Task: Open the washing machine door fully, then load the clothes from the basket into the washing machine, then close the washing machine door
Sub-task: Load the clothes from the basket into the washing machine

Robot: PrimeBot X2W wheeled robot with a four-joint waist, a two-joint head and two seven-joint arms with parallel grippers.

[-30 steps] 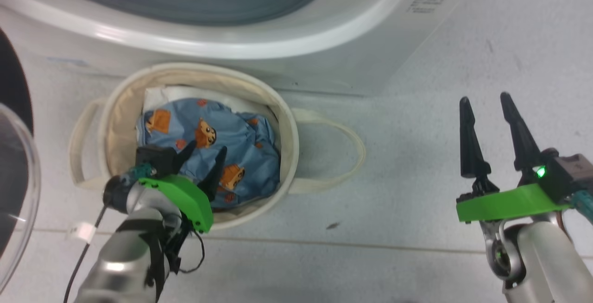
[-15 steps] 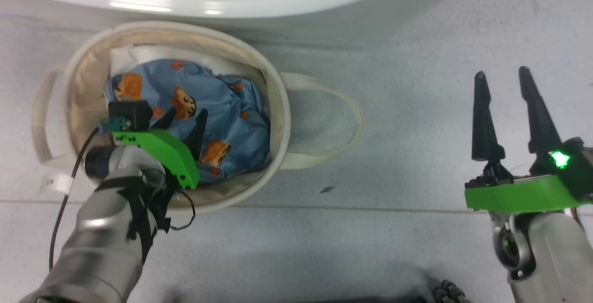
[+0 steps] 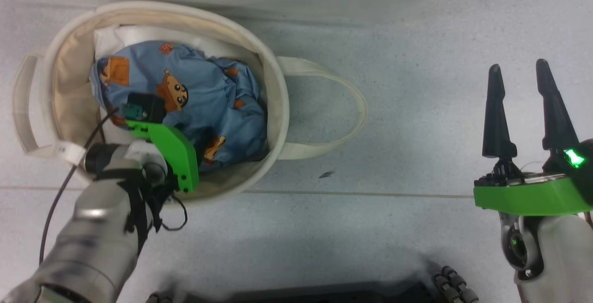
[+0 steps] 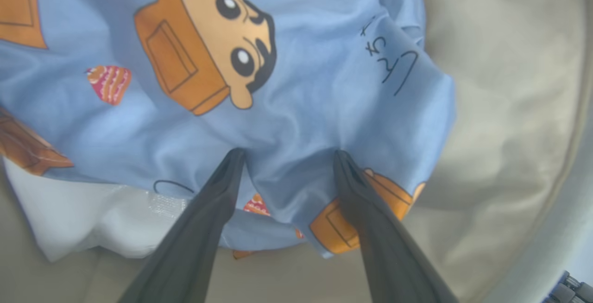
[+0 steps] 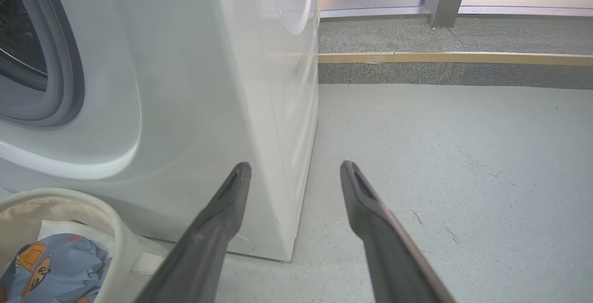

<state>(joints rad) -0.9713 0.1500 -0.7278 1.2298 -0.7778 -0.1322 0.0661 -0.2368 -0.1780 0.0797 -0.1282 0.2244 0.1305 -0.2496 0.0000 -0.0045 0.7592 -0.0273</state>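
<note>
Left wrist view: the left end effector (image 4: 288,154) is pointing down into the basket (image 4: 509,85). Its two fingers are standing apart, with both tips touching the clothes (image 4: 301,85). A raised fold of the blue fabric is lying between the tips, so the garment is sitting directly ahead of the fingers on the approach line. Nothing is clamped yet.

In the head view, the clothes are forming a crumpled mound with no clear long axis. The mound is spreading from the basket's far left wall toward its near right wall and is covering a white fabric bundle (image 3: 139,34). The basket is standing on the floor (image 3: 417,108), just beside the front foot of the washing machine (image 5: 208,85).

The right end effector (image 3: 518,66) is hovering over bare floor, well apart from the basket's right rim. Its fingers are spread and holding nothing.

The left arm is therefore the nearer one by far. Judged from this posture, the pick step is under way, and the coming move is calling only for the fingers to close on the fold between them. The white bundle is lying close below, so a deep bite is risking a grip on both fabrics.
</note>
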